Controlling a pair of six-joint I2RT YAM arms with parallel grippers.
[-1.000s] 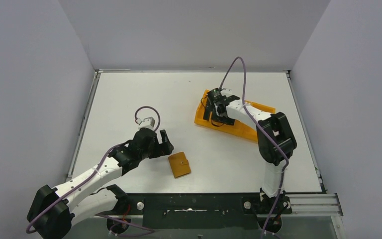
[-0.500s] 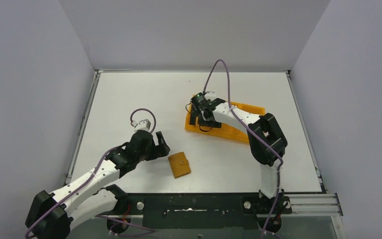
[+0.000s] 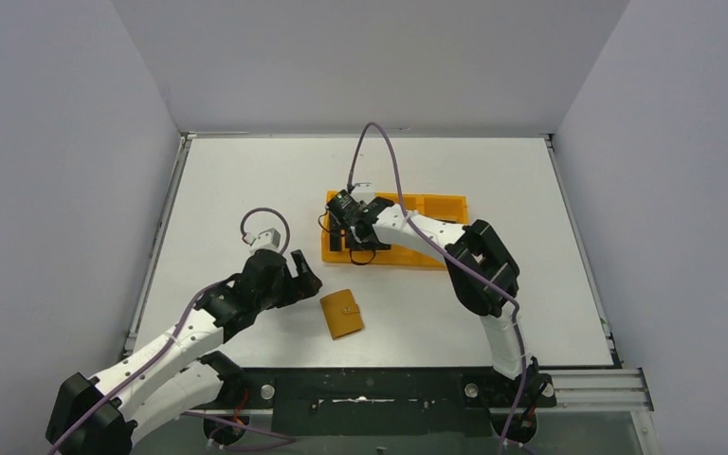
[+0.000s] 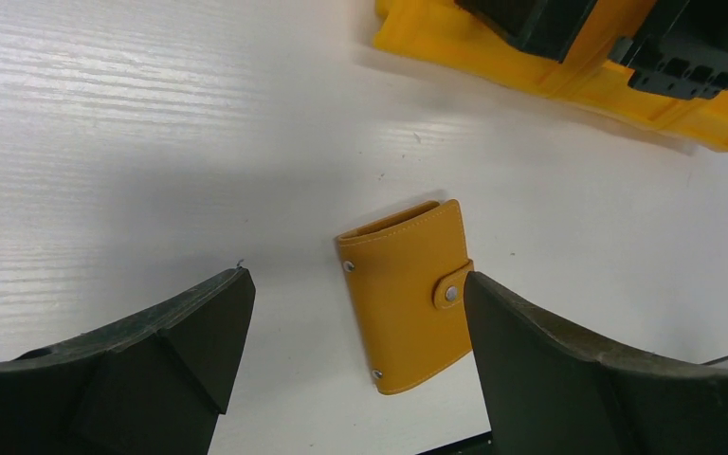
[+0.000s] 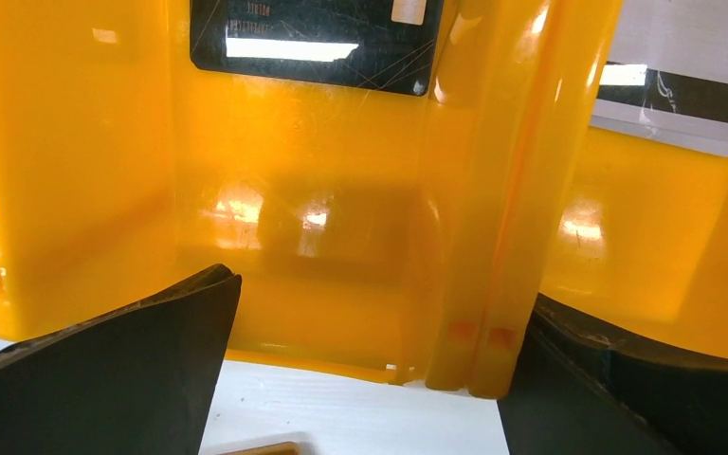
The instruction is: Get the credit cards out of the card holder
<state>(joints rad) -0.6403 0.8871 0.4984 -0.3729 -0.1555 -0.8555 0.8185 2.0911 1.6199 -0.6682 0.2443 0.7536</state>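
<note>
The tan-orange card holder (image 3: 342, 314) lies folded shut on the white table (image 3: 246, 180) near its front edge, with the snap tab (image 4: 450, 289) fastened over the cover. The left gripper (image 3: 301, 275) hangs just to the holder's left with its jaws spread wide and nothing between them. In the left wrist view the holder sits ahead of the two dark fingers (image 4: 161, 360), clear of both. Farther back, the bright orange tray (image 3: 436, 207) rests on the table, and the right gripper (image 3: 349, 239) stands over its left end, also wide open and holding nothing. In the right wrist view its fingers (image 5: 104, 379) straddle the near wall of the tray on either side of a raised divider (image 5: 502, 218). A dark credit card (image 5: 318, 43) lies flat in the compartment left of that divider. A pale credit card (image 5: 678, 104) with a black stripe lies in the next compartment.
</note>
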